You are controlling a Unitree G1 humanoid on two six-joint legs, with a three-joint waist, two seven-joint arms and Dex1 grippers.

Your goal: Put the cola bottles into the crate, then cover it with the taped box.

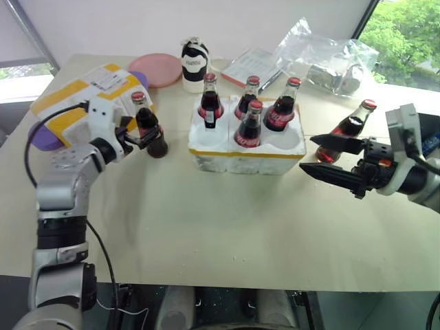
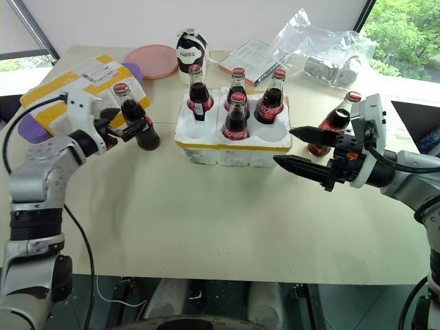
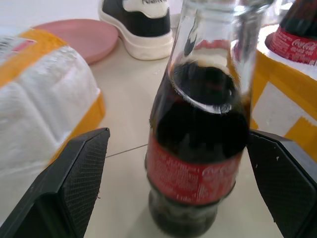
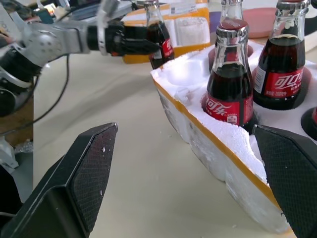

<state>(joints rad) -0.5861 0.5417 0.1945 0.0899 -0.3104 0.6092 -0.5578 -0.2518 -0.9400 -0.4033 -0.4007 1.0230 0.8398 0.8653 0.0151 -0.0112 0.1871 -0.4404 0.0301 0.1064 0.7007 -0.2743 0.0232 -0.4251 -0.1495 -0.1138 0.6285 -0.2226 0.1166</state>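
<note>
Cola bottles number six on the table (image 1: 206, 234): four stand in the crate (image 1: 247, 152), one stands loose to its left and one to its right. Nearest on the right, the right gripper (image 1: 328, 157) hovers level over the table with its two black fingers spread wide and nothing between them; its tips point left toward the crate's right end without touching it. Just behind those fingers stands the right-hand loose bottle (image 1: 349, 127), apart from the crate. The crate itself sits mid-table, a low white foam block with a yellow strip along its near upper edge. One bottle (image 1: 249, 126) stands in its near middle well; three more fill the far row, at left (image 1: 210, 100), middle (image 1: 247, 96) and right (image 1: 282, 107). The near left and near right wells are bare. Left of the crate, the left gripper (image 1: 146, 135) has its fingers wide apart on either side of the left-hand loose bottle (image 1: 150, 128), which stands upright on the table; the wrist view shows a gap between each finger pad and the glass. Beside that, further left, lies the taped box (image 1: 72, 103) with its shipping label up. Far back stand a black-and-white container (image 1: 194, 65), a pink plate (image 1: 155, 69) and a clear plastic bag (image 1: 323, 58).
</note>
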